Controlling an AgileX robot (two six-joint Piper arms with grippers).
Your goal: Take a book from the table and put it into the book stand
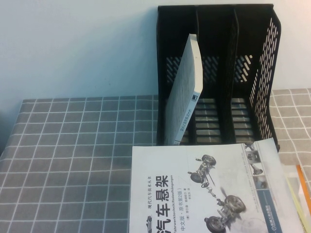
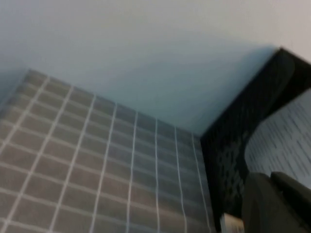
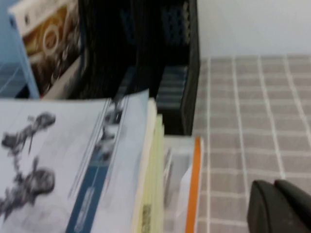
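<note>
Nearest my high camera, the book [image 1: 194, 189] lies flat and face up on the table [image 1: 63, 160], its whitish cover showing car suspension pictures and a bold black title; its lower part runs past the near edge of that view. It sits on a small stack: yellowish pages [image 3: 154, 184] show just under its right edge, and a thing with an orange edge [image 3: 195, 184] lies below those. Neither arm appears in the high view. In the left wrist view the left gripper [image 2: 277, 204] is a dark shape at the frame corner, over the checked cloth near the stand's left wall; its jaws are closed on nothing. In the right wrist view the right gripper [image 3: 279, 206] is a similar dark shape over bare cloth to the right of the stack; I cannot tell how its jaws stand. Just behind the book stands the black book stand [image 1: 218, 73] with three compartments. A pale grey book [image 1: 183, 92] leans tilted in the left compartment. Behind the stand is a plain pale wall [image 1: 77, 43].
</note>
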